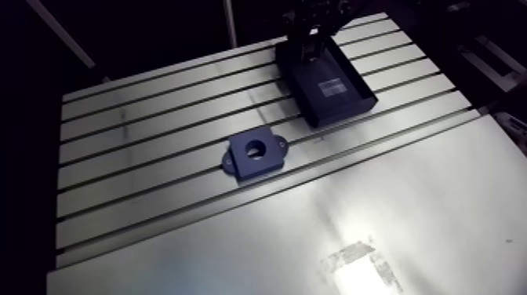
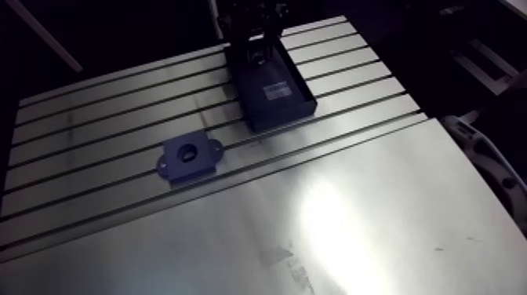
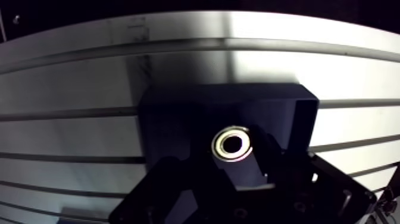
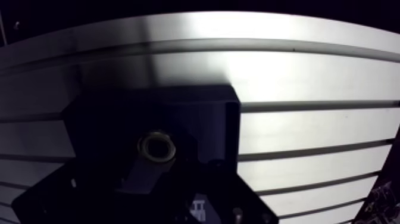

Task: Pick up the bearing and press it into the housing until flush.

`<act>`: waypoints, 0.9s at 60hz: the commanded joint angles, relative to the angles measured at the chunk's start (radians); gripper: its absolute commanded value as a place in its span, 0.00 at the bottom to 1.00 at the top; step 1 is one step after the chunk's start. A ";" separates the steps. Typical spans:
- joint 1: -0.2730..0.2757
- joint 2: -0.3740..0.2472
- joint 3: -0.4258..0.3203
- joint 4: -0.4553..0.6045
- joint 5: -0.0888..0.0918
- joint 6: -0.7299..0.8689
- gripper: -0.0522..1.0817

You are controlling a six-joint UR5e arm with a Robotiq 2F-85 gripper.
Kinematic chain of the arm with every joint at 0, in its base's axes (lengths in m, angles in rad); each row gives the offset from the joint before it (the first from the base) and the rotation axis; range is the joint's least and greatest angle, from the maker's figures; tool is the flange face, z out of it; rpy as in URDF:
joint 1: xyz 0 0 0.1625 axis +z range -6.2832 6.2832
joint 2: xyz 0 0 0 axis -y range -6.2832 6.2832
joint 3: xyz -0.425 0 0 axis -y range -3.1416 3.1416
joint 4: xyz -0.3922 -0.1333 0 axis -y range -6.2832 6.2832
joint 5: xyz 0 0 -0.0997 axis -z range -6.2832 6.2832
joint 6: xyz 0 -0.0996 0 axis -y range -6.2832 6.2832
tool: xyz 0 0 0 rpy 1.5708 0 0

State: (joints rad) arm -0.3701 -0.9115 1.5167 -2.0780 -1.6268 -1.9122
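Here we are over the dark tray (image 3: 303,113) at the far side of the tabletop (image 1: 157,110), and the bearing (image 3: 233,143) lies flat on the tray floor, a small bright metal ring with its bore facing up. The pincer (image 3: 235,157) hangs right above it, fingers spread, one either side of the ring. They are dark against the dark tray and I see no contact yet. That ring looks like solid steel: stiff, dense for its size, smooth and likely slippery. The hold should go across the outer rim, square and level, so the bearing doesn't tip or squirt out. Room is tight here. The tray wall stands close beside one finger, so a straight descent and a straight lift look safest. The housing (image 1: 252,155), a dark blue block with a round hole on top and small ears at its sides, sits well apart nearer the middle of the tabletop, with bare surface around it. The tabletop is slotted aluminium, hard and glaring under the light, so the housing may slide if the press goes in off-centre.
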 commanded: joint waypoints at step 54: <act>0.000 0.000 0.001 -0.001 -0.002 0.000 0.59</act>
State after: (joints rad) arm -0.3692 -0.9119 1.5170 -2.0793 -1.6282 -1.9121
